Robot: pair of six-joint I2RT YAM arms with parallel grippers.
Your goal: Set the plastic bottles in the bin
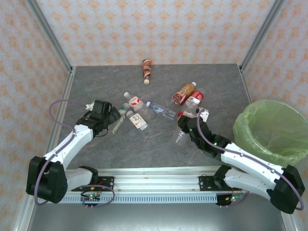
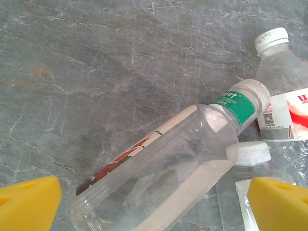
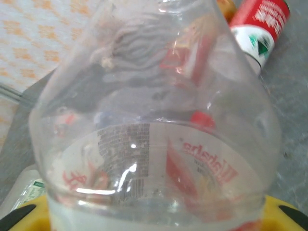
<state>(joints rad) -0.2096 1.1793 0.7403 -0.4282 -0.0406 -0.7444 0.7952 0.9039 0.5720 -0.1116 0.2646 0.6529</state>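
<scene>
My left gripper [image 1: 114,121] [image 2: 154,207] is open, its yellow fingers [image 2: 29,204] on either side of a clear bottle with a green neck band [image 2: 192,144] that lies on the table. My right gripper [image 1: 184,127] [image 3: 154,221] is shut on a clear bottle with a red and white label [image 3: 159,144] [image 1: 179,138] low over the table's middle. More plastic bottles lie scattered: clear ones [image 1: 134,100] [image 1: 138,120] [image 1: 161,110], a brown-orange one [image 1: 184,93], a red-labelled one [image 1: 196,97] [image 3: 257,26] and a brown one at the back [image 1: 147,70]. The green-lined bin [image 1: 245,137] stands at the right.
Metal frame posts and patterned walls close in the grey marble-look table [image 1: 96,82]. Two white-capped bottles [image 2: 276,72] [image 2: 252,154] lie close to the right of my left gripper's fingers. Bare tabletop stretches along the far left and near edge.
</scene>
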